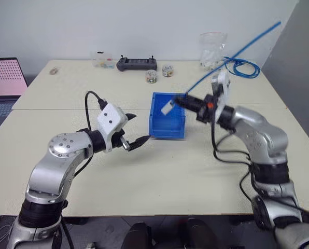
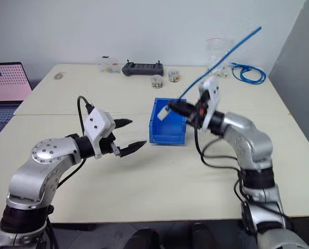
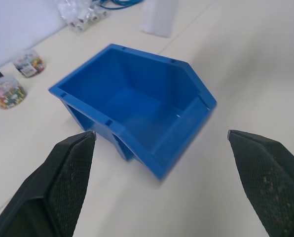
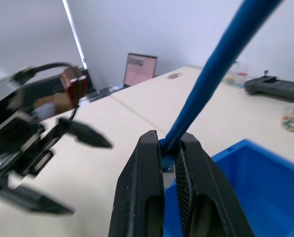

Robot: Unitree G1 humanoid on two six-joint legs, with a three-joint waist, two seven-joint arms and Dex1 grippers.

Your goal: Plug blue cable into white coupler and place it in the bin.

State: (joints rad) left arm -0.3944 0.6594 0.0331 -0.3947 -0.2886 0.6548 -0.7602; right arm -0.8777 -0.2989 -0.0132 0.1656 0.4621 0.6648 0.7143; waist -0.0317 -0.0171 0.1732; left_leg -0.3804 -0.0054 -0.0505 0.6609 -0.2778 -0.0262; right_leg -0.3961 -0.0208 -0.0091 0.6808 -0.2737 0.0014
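The blue cable (image 1: 232, 57) ran stiffly up and back from my right tool (image 1: 181, 101), which was clamped shut on it just behind the plug. The white coupler (image 1: 167, 108) sat on the cable's low end, hanging over the open top of the bin (image 1: 168, 128). The bin stood upright on the pale surface (image 1: 159, 171), and what I could see of its floor in my left wrist view was bare. My right arm reached in from the right, its tool roughly level and pointing left over the bin's rim. My left tool (image 1: 133, 130) was just left of the bin, above the surface, fingers spread wide and holding nothing. Farther back I saw a coil of blue cable (image 1: 243, 67), a clear bag (image 1: 212, 50), small jars of coloured bits (image 1: 151, 77) and a black controller (image 1: 136, 64).
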